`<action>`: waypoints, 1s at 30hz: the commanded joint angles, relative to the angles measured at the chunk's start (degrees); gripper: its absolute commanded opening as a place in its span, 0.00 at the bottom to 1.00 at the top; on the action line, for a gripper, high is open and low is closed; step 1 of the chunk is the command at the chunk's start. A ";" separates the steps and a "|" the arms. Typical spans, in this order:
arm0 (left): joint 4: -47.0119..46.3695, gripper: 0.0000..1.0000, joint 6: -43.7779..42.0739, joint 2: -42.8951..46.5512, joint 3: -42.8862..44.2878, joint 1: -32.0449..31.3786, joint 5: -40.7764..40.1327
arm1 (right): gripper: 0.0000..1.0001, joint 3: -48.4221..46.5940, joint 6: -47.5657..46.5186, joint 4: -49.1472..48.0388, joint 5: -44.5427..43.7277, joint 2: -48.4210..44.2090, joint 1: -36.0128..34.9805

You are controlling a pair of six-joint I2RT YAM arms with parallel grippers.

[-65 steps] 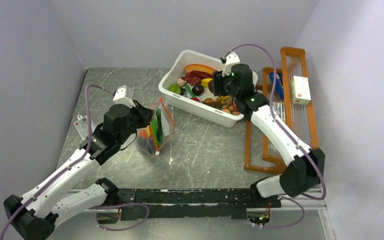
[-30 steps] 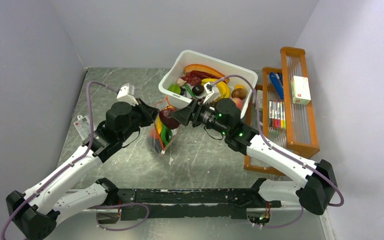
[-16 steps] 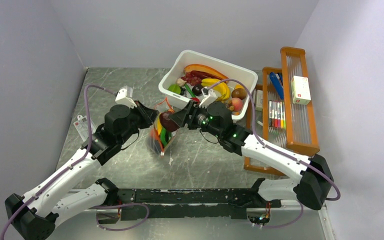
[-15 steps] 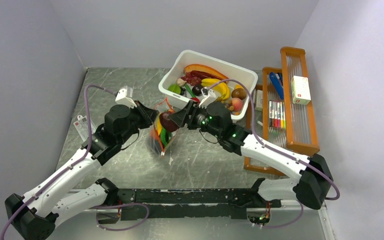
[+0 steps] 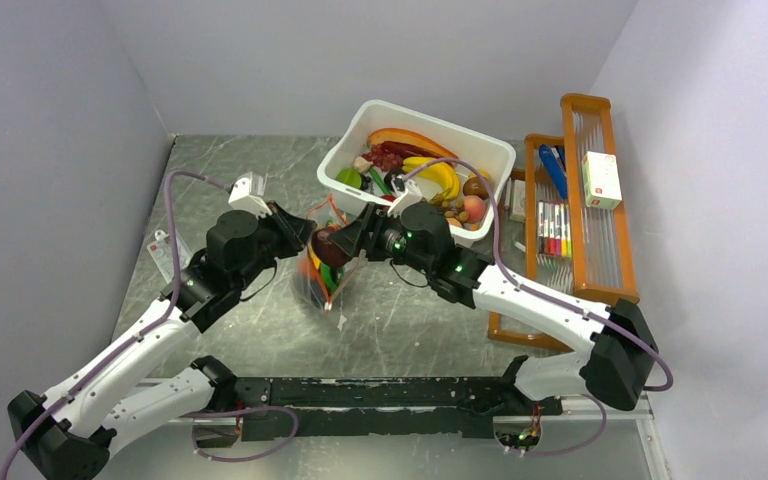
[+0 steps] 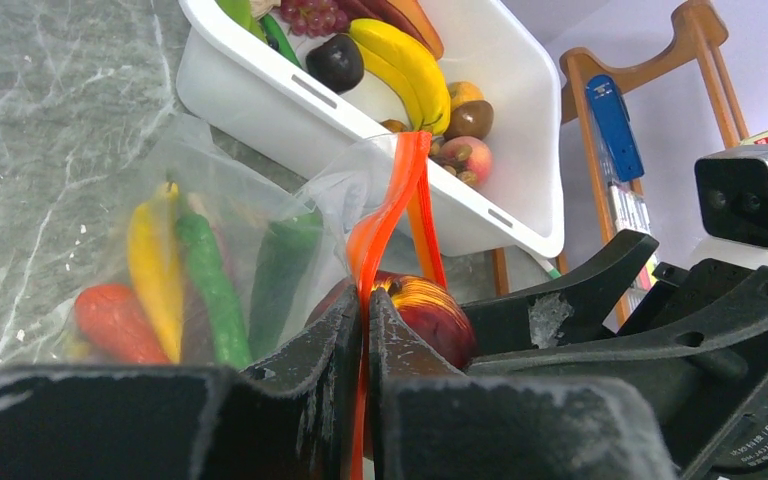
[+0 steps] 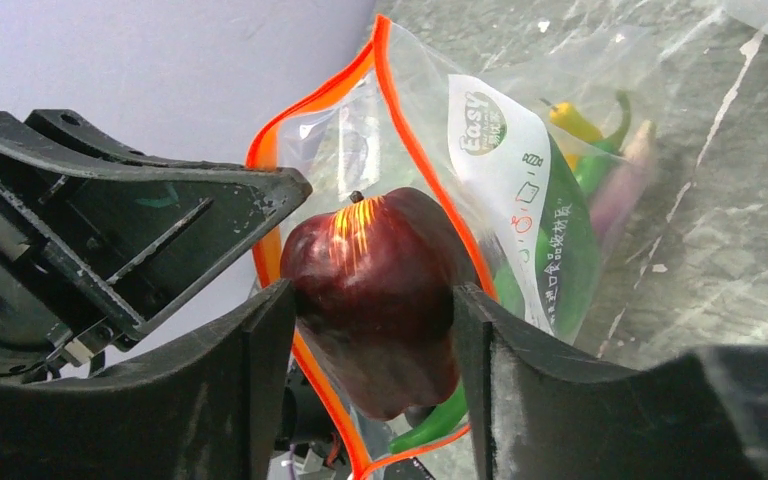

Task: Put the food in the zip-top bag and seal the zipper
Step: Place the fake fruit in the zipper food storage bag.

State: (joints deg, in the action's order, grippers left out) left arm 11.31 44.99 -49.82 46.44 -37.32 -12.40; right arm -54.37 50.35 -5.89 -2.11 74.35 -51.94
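The clear zip-top bag (image 5: 318,262) stands open in mid-table, with green, yellow and orange toy vegetables (image 6: 205,285) inside. My left gripper (image 6: 365,300) is shut on its orange-red zipper (image 6: 392,200) and holds the near rim up. My right gripper (image 7: 372,305) is opening around a dark red apple (image 7: 375,290) right at the bag's open mouth (image 5: 332,243), between the two orange strips. The bag's white label (image 7: 495,150) faces the right wrist view. More food lies in the white tub (image 5: 415,175).
The white tub (image 6: 260,85) stands just behind the bag, holding a banana (image 6: 405,60), grapes and other fruit. Orange wooden racks (image 5: 585,215) with marker pens and a small box stand at the right. A small tag (image 5: 163,250) lies at the left.
My right gripper left the tub carrying the dark red apple, swung left and brought it to the bag's mouth. My left gripper kept its hold on the zipper, shifting slightly.
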 commanded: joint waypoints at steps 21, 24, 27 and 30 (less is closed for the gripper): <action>-1.42 0.07 3.73 1.96 -0.28 0.26 -6.79 | 0.54 -0.06 -6.46 12.51 -8.71 -10.07 -7.41; -2.03 0.07 6.33 1.67 0.07 0.30 -8.97 | 0.53 1.54 -5.62 11.85 -13.33 -11.01 -11.55; -3.86 0.07 8.10 1.34 0.15 0.26 -9.96 | 0.53 3.08 -6.82 10.36 -18.01 -11.44 -16.63; -6.15 0.07 10.06 0.97 0.47 0.30 -10.09 | 0.55 6.91 -10.83 6.25 -23.02 -11.49 -21.19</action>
State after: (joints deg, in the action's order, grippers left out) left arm 11.27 51.48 -48.84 46.06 -37.32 -20.34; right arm -51.51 43.35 4.08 -16.05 63.68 -68.66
